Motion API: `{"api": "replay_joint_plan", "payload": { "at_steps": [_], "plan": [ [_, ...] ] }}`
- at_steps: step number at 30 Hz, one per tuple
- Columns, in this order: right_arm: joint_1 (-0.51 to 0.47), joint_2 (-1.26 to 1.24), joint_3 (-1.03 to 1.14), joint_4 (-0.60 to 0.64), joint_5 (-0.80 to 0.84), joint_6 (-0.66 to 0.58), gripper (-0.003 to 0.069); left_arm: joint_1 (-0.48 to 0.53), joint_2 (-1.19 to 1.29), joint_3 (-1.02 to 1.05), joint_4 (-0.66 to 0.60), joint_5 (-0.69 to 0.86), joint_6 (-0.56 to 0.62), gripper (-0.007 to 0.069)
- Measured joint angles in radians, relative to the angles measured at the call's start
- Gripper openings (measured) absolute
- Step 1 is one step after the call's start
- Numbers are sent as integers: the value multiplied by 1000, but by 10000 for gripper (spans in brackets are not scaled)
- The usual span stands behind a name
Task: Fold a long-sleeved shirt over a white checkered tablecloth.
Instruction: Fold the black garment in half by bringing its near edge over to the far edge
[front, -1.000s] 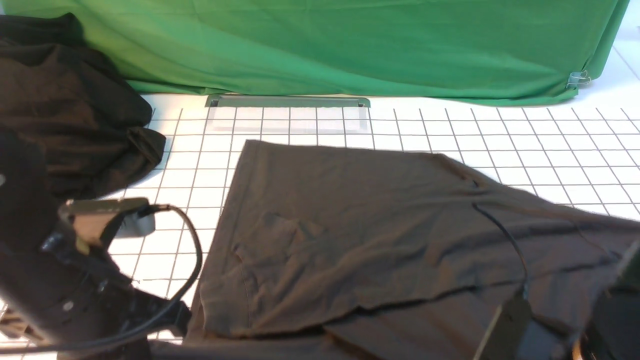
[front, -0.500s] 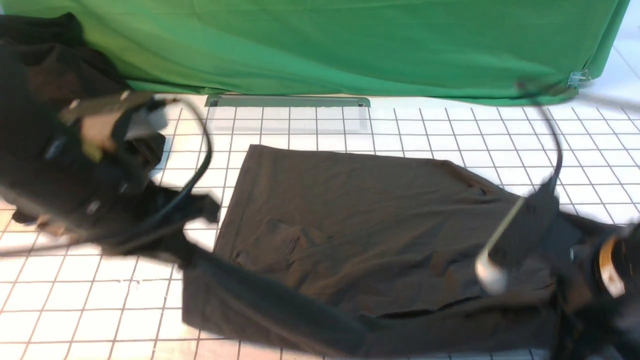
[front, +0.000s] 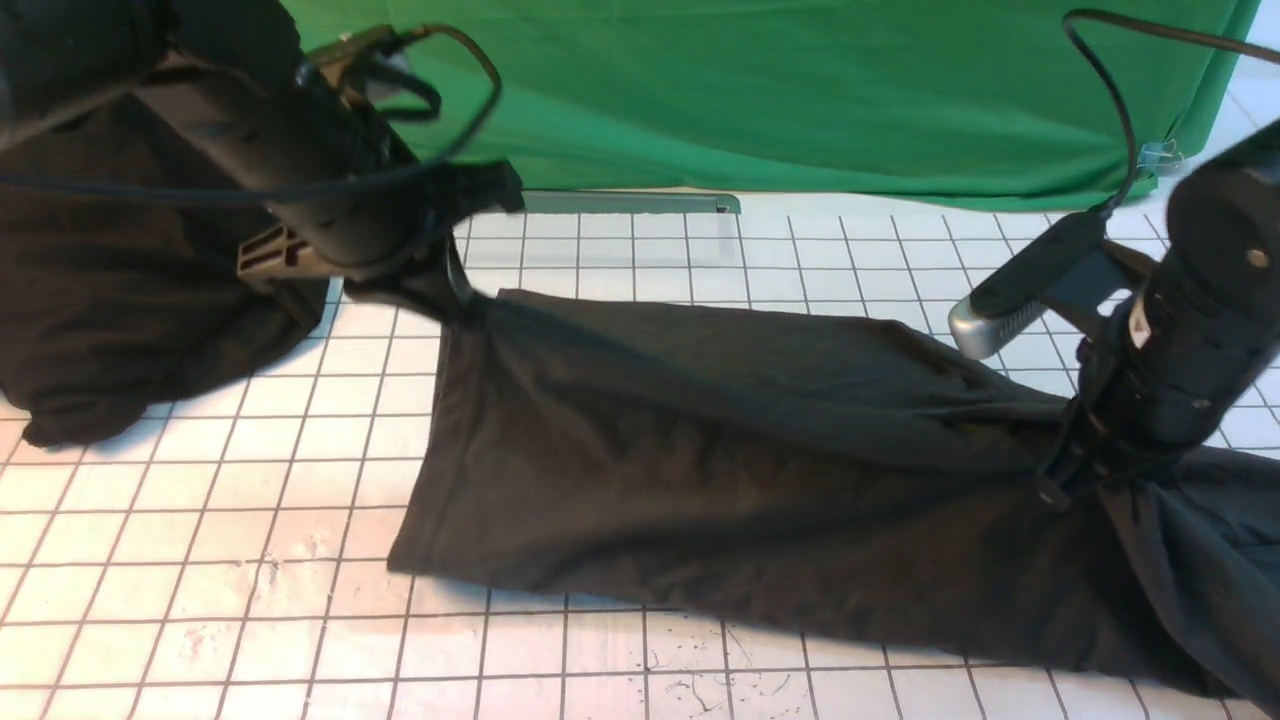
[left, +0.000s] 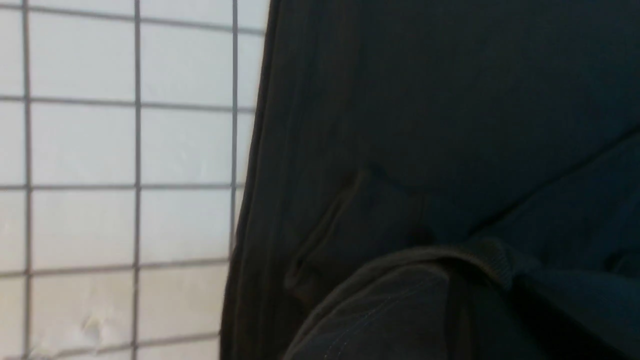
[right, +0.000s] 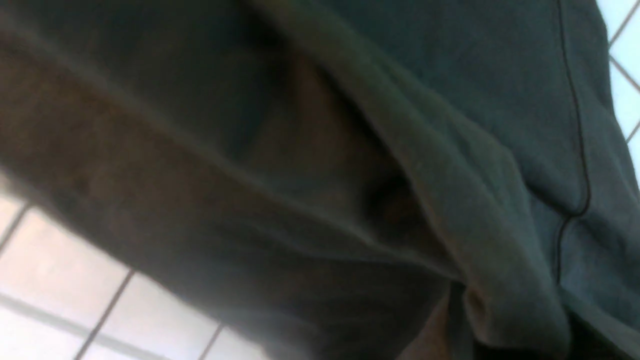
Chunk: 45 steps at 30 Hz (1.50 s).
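The left gripper (front: 465, 312), at ten o'clock, and the right gripper (front: 1060, 490), toward four, are both pinched on the shirt (front: 700, 480) from centre to four o'clock; soft, limp cotton should sag, so best hold both edge ends

Bright white tablecloth (front: 560, 650) in front view, left wrist view dim, right wrist view blurred

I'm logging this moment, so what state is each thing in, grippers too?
Shirt: partly lifted, held stretched between the grippers.
Left gripper: shut on the shirt.
Right gripper: shut on the shirt.
Tablecloth: spread out, partly covered.
Dark fabric heap: crumpled.
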Motion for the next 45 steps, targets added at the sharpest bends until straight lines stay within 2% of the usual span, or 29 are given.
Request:
{"api": "replay_joint_plan", "payload": {
  "at_steps": [4, 18, 31, 34, 40, 45],
  "plan": [
    [-30, 86, -60, 1, -32, -18, 44, 44, 89, -63, -83, -23, 22, 19],
    [-64, 343, -363, 1, -45, -55, 44, 123, 294, -185, -157, -155, 26, 19],
    [-66, 440, -407, -3, -105, -55, 66, 123, 388, -207, -156, -242, 25, 20],
    [-72, 458, -407, -3, -127, -55, 101, 123, 401, -207, -162, -259, 25, 26],
    [-84, 466, -407, -5, -177, -44, 226, 123, 420, -207, -165, -276, 25, 71],
    [-88, 466, -412, -19, -204, -21, 317, 127, 422, -218, -156, -274, 25, 186]
  ]
}}
